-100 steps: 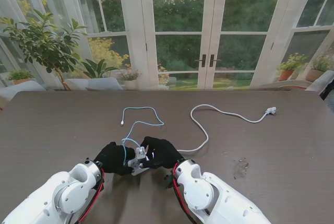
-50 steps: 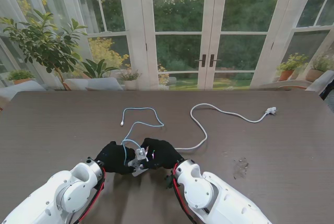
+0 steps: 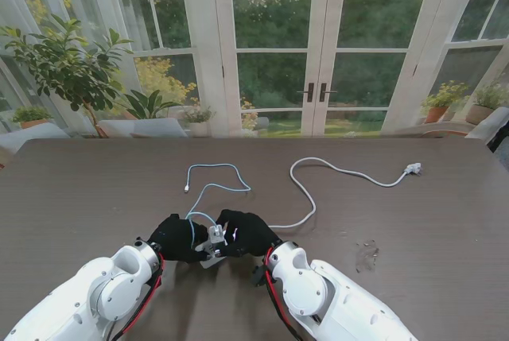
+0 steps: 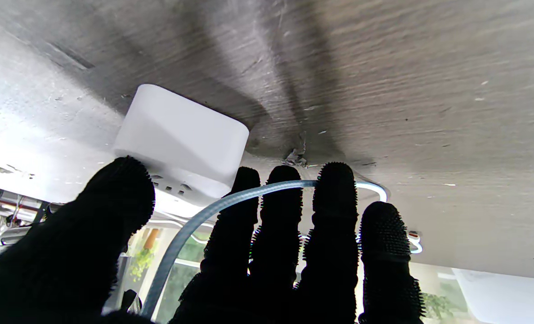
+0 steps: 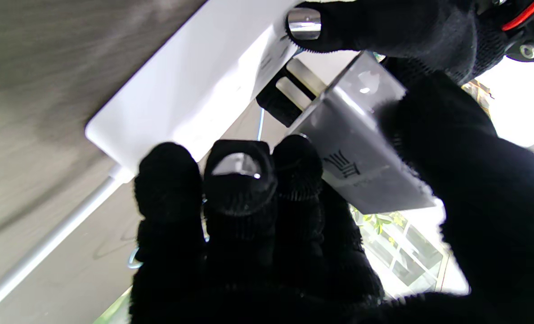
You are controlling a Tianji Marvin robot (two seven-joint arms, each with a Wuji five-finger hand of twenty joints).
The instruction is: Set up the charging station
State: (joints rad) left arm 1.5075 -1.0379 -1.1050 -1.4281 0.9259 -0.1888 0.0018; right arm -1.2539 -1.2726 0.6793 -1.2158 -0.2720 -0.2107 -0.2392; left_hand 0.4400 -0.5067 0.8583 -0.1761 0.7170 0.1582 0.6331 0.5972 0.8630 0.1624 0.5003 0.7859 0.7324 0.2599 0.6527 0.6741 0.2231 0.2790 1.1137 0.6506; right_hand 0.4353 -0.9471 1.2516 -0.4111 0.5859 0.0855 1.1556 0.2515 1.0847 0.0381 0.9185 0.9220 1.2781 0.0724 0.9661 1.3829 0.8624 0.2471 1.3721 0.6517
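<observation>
Right hand (image 5: pixel 293 216) is clamped on the charger brick (image 5: pixel 361 166), prongs right at the power strip (image 5: pixel 195 90), roughly 6 o'clock on the table. Left hand (image 4: pixel 231 252) pins the strip, blue cable (image 4: pixel 213 209) over its fingers. I'd keep the prongs square and push straight. Dark wood table (image 3: pixel 95 190), glass doors (image 3: pixel 318 47) at 12.

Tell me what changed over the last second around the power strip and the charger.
Very little. The left hand and right hand kept pressing together, nudging slightly to the right, the right hand holding the silver charger with its prongs at the white power strip. Nothing was taken up or let go. The blue cable and the white cord with its plug lie as before.
</observation>
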